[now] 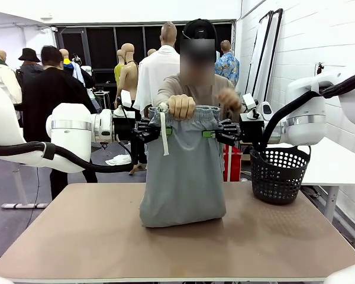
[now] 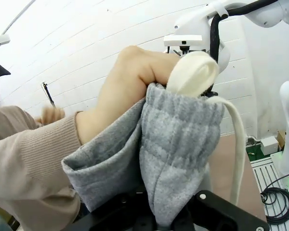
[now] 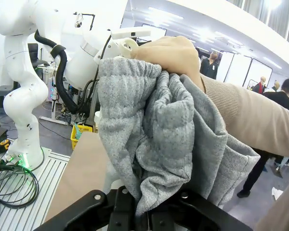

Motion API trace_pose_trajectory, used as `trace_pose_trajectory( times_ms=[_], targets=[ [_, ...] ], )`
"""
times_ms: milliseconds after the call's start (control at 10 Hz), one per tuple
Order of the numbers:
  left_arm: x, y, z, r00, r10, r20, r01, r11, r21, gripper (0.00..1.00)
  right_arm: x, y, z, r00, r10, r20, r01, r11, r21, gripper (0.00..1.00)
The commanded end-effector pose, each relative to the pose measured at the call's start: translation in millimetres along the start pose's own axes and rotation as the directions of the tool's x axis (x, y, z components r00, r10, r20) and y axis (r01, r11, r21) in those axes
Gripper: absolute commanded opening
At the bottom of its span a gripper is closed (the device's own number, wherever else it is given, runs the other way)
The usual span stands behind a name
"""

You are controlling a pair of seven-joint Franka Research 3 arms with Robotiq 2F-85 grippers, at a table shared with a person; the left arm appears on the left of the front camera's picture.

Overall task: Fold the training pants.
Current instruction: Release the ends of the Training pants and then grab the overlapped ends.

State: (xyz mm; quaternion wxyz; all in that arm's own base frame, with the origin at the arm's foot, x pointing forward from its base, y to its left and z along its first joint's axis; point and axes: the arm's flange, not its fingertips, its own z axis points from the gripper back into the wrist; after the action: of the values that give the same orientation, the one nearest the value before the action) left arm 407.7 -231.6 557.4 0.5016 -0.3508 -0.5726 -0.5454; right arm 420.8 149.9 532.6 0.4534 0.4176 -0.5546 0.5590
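As training pants (image 1: 183, 171) hang beneath it, person's hand (image 1: 181, 106) fisted tight around waistband (image 1: 206, 110).

No readable text being shown, no label, brand, number or sign being made out in any view.

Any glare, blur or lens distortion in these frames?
Front view: even light, sharp, with a soft shadow under the training pants on the table. Left wrist view: fisheye bends the wall lines. Right wrist view: the ceiling blows out top right.
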Motion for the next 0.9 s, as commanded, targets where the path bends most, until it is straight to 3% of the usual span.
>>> trace_pose_trajectory(
  times_ms=[0,800],
  targets=[
    [1.1,-0.6,0.4,1.0,-0.003,0.005,0.003,1.0,-0.007,0.0,1.6,0.3,-0.4,1.0,0.003,0.003,-0.003,1.0,0.001,0.0],
    [1.1,-0.6,0.4,1.0,-0.003,0.005,0.003,1.0,-0.007,0.0,1.6,0.3,-0.4,1.0,0.003,0.003,-0.003,1.0,0.001,0.0]
  ],
)
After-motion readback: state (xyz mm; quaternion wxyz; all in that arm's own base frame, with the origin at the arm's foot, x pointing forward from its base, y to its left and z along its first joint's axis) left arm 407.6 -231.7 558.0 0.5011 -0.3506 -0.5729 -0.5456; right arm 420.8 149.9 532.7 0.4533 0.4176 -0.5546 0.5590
